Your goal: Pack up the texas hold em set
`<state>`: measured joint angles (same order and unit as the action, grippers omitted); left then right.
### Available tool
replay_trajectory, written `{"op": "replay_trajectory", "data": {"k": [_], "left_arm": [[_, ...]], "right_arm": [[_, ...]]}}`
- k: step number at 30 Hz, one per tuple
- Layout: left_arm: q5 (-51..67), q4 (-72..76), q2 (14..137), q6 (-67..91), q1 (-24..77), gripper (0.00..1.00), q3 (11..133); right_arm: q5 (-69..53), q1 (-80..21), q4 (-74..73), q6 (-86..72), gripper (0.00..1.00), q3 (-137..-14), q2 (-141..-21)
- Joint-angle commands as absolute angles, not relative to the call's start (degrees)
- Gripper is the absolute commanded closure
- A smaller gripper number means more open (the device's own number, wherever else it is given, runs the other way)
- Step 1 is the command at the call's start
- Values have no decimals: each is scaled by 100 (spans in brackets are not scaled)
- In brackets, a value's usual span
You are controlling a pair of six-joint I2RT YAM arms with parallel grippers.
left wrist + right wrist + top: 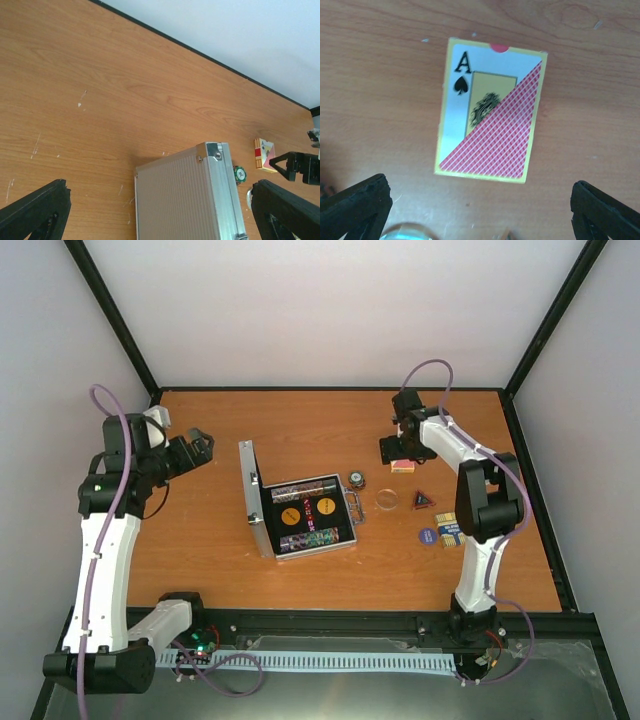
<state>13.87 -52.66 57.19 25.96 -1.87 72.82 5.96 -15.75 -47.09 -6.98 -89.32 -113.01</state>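
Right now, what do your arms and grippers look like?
The left arm and right arm have white links and black joints, and each carries a looping lilac cable. The left gripper and right gripper are black, with tapering wedge-shaped fingers.

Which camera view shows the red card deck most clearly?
Right wrist view: the red card deck dominates the frame, its ace of spades readable. Top external shows only a small patch; left wrist shows it small and distant.

The red boxed card deck [403, 467] lies at two o'clock from the flat silver aluminium case [250, 490], the blue boxed card deck [448, 530] at three.
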Motion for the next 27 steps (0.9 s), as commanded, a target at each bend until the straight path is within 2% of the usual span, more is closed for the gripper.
{"op": "replay_trajectory", "data": {"k": [1,14,27], "left_arm": [[1304,-5523,5794,2575,-173,0,7379],[1435,-4952,6013,2817,-168,0,7341],[1435,-4404,6363,2928,-172,0,7421]], "right_arm": [[520,-1417,-4725,-511,3,-9353,-11660],[529,-1398,-4872,-497,9,-9805,-12530],[484,-1403,-4917,-676,16,-9752,-12743]]}}
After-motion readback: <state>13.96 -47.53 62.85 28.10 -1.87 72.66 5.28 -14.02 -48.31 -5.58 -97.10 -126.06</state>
